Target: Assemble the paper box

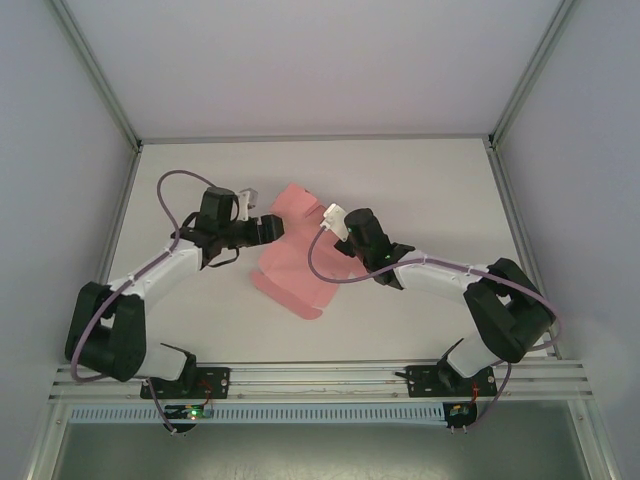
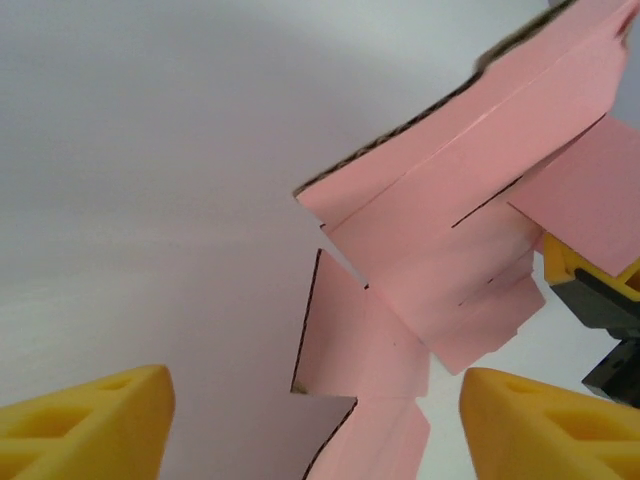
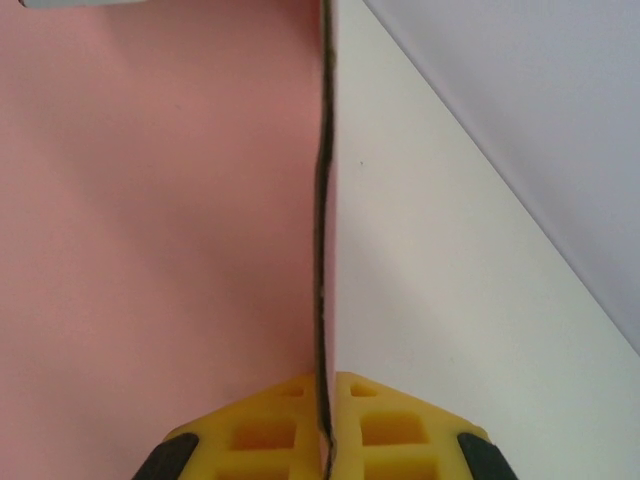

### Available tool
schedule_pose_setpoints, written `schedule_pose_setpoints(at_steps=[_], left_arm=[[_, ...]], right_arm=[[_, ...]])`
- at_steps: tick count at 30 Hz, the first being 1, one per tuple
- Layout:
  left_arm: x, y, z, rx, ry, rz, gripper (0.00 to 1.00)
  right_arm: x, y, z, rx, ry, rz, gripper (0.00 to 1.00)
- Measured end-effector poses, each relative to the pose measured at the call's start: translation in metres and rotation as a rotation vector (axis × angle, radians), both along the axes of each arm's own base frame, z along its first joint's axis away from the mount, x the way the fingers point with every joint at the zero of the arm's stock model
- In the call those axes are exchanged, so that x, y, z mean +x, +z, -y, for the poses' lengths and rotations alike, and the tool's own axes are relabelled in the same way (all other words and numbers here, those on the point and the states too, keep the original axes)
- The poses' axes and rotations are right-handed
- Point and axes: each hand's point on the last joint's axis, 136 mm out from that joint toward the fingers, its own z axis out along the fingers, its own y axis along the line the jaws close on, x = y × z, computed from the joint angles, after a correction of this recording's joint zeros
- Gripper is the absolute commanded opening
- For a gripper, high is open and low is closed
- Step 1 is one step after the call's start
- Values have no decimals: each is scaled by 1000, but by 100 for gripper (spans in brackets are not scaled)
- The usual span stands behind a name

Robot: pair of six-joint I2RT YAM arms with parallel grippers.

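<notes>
Our right end effector (image 3: 325,405) is clamped on an edge of the pink paper box (image 3: 150,200), with the thin card pinched between its yellow fingertips. Our left end effector (image 2: 315,425) stands wide open and grips nothing, its yellow fingers (image 2: 85,420) spread apart. The card is a die-cut sheet, partly folded, with creases, slits and flaps. It sits just ahead of the left end effector, between the two, over the white surface (image 1: 420,180).
</notes>
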Motion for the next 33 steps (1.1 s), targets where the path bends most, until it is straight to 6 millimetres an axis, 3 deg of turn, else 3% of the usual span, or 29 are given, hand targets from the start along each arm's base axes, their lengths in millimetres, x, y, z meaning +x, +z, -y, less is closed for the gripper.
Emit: schedule_pose_setpoints(at_steps=[4,7,13,22,27,33], left_arm=[[2,-6,9,-46,-31,-24,46],[3,-3,12,-64,-45,-11,27],[3,-2,18,-38,-71,25,4],[-10,-16,39,242,-141,182,3],[-19,-29,47,429,-209,241,3],[-25,-48,56,483,-280,224,4]], right_arm=[[0,0,0,4,-4,-4,0],[-1,-1,1,10,-9,-11,0],[-2,-3,1,16,-13,-23,0],[-9,-12,3,-44,-5,-48,0],[-17,-11,-6,-138,48,-9,0],[-24,-10,-12,-247,102,53,0]])
